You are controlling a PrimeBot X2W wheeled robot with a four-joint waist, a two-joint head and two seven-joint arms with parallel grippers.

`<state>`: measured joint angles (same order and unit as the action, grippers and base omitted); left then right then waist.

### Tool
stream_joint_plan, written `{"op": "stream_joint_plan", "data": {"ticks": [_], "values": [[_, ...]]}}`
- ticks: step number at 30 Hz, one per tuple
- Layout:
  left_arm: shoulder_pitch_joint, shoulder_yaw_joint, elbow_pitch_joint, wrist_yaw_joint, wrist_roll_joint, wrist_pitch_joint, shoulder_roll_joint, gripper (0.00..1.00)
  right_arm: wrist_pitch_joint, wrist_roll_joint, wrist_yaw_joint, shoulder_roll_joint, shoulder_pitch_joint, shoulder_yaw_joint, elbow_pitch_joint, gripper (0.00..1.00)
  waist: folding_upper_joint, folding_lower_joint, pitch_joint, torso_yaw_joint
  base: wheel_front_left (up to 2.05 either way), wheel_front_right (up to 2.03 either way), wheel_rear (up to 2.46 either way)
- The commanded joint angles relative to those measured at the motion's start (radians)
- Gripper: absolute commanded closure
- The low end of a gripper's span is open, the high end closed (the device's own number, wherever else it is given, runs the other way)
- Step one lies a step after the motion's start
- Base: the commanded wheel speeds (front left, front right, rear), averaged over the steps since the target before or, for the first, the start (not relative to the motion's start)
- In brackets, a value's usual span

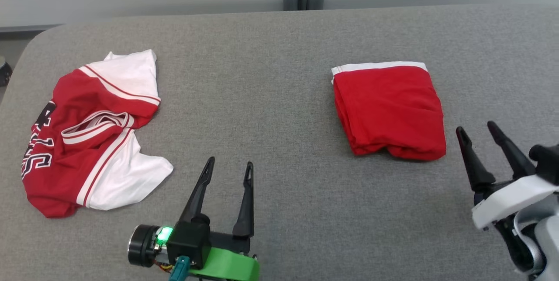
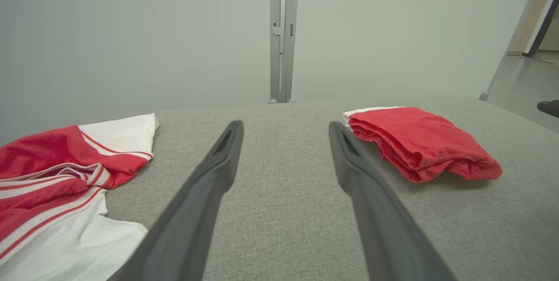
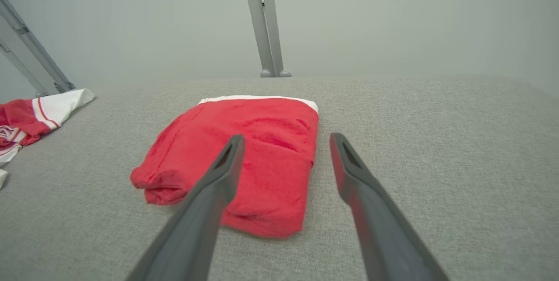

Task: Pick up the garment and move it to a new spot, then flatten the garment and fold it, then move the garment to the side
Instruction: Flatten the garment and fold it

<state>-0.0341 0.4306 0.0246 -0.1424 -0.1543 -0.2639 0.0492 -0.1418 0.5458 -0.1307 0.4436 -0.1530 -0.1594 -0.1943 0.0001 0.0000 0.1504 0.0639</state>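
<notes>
The folded red garment (image 1: 388,110) lay on the right side of the grey table (image 1: 270,75). It was a neat, thick square with a white edge at the back. It looked finished, so that was probably why it sat off to that side, out of the way. The right gripper (image 1: 476,128) hung just beside its near corner, not touching it. Its two fingers were spread wide apart and held nothing, which fits a hand that was done with the cloth. The left gripper (image 1: 230,162) was low in the middle of the table, also spread wide and holding nothing. It pointed at the bare space between the two clothes. A red and white jersey (image 1: 87,132) lay crumpled far to the left. It was not flat or folded, so it may have been waiting for its turn.
</notes>
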Motion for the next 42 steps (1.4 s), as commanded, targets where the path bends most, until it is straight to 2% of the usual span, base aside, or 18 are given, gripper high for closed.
{"op": "stream_joint_plan", "data": {"ticks": [1, 4, 8, 13, 16, 23, 33, 42], "values": [[0.024, -0.014, -0.003, -0.002, 0.002, -0.001, 0.002, 0.00, -0.039, -0.024, 0.000, -0.009, 0.027, -0.012, 0.003, 0.00, -0.0001, 0.0000, -0.038, -0.032, 0.00, 0.00, 0.00], [0.055, -0.042, -0.004, 0.002, -0.013, -0.001, 0.003, 0.00, -0.096, -0.073, 0.000, -0.033, 0.058, -0.029, -0.009, 0.00, -0.0001, 0.0000, -0.066, -0.047, 0.00, 0.00, 0.00], [0.097, -0.085, -0.009, 0.007, -0.017, -0.001, 0.003, 0.00, -0.124, -0.165, 0.001, -0.094, 0.110, 0.008, -0.003, 0.00, -0.0001, 0.0000, -0.111, -0.063, 0.00, 0.00, 0.00], [0.153, -0.126, -0.032, 0.013, -0.013, -0.001, 0.002, 0.00, -0.123, -0.281, 0.001, -0.207, 0.201, 0.112, 0.132, 0.00, -0.0001, 0.0000, -0.153, -0.081, 0.00, 0.00, 0.00], [0.188, -0.143, -0.038, 0.019, -0.004, -0.001, 0.003, 0.00, -0.123, -0.316, 0.001, -0.237, 0.256, 0.117, 0.190, 0.00, -0.0001, 0.0000, -0.170, -0.091, 0.00, 0.00, 0.00], [0.247, -0.158, -0.038, 0.038, 0.011, -0.001, 0.003, 0.00, -0.124, -0.365, 0.001, -0.256, 0.339, 0.091, 0.238, 0.00, -0.0001, 0.0000, -0.205, -0.102, 0.00, 0.00, 0.00], [0.276, -0.158, -0.014, 0.048, -0.002, -0.001, 0.002, 0.00, -0.124, -0.340, 0.001, -0.277, 0.375, 0.072, 0.196, 0.00, -0.0001, 0.0000, -0.235, -0.110, 0.00, 0.00, 0.00], [0.274, -0.156, -0.005, 0.056, 0.013, -0.001, 0.002, 0.00, -0.124, -0.326, 0.001, -0.271, 0.375, 0.061, 0.192, 0.00, -0.0001, 0.0000, -0.231, -0.109, 0.00, 0.00, 0.00]]}}
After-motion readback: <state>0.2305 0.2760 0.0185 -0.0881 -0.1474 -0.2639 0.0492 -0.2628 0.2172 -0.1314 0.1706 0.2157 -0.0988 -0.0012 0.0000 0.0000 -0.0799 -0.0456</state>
